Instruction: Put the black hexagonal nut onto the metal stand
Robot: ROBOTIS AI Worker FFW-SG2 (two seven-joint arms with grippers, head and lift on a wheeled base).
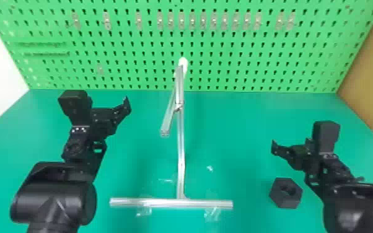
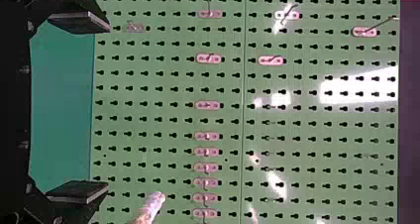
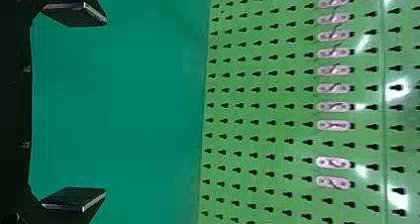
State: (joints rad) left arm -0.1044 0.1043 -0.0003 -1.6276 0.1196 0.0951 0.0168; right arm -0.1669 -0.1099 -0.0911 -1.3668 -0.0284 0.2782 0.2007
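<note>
Black hexagonal nut (image 1: 284, 201) lies ungrasped near the spread, empty right gripper (image 3: 105, 106), the left gripper (image 2: 108, 107) likewise parted and empty, so pickup and placement onto the metal stand (image 1: 181, 158) seemingly remain.

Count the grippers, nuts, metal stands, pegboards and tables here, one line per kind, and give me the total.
Grippers: 2 (left gripper and right gripper)
Black hexagonal nut: 1
Metal stand: 1
Green pegboard: 1
Green table: 1
Total: 6
</note>
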